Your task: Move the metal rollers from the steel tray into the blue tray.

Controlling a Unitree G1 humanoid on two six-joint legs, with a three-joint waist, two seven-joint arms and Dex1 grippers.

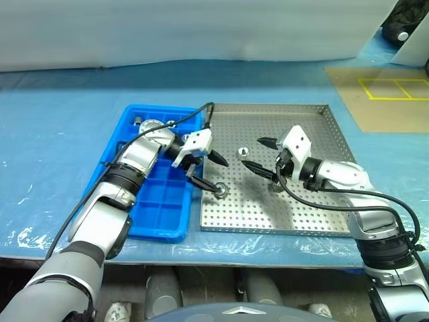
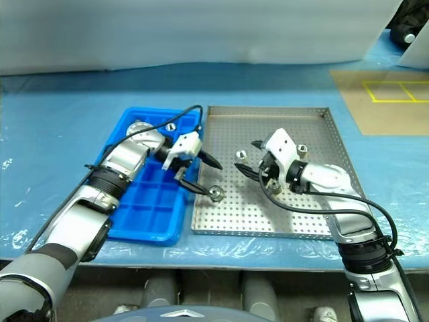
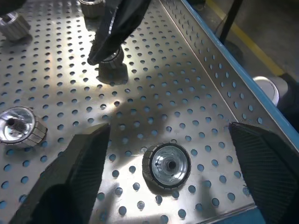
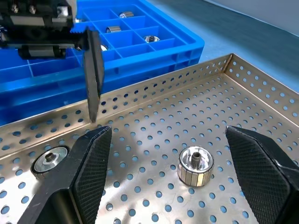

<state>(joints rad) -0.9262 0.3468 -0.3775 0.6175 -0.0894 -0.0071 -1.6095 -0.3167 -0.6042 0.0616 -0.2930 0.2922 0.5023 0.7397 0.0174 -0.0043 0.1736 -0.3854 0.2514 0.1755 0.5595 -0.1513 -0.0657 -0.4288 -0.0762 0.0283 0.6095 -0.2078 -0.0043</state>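
Here we are hovering over two rollers, both jaws spread.
Left gripper (image 1: 209, 170) is straddling the lower-centre roller (image 1: 220, 190); right gripper (image 1: 258, 155) is framing another (image 4: 195, 165), axes upright.

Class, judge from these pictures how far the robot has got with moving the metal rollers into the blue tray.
Partly done. Done: at least four small silver rollers lie in compartments of the blue plastic grid tray. In hand: nothing; the left gripper and right gripper are both open, each over a roller. Left: at least three rollers remain on the perforated steel tray.
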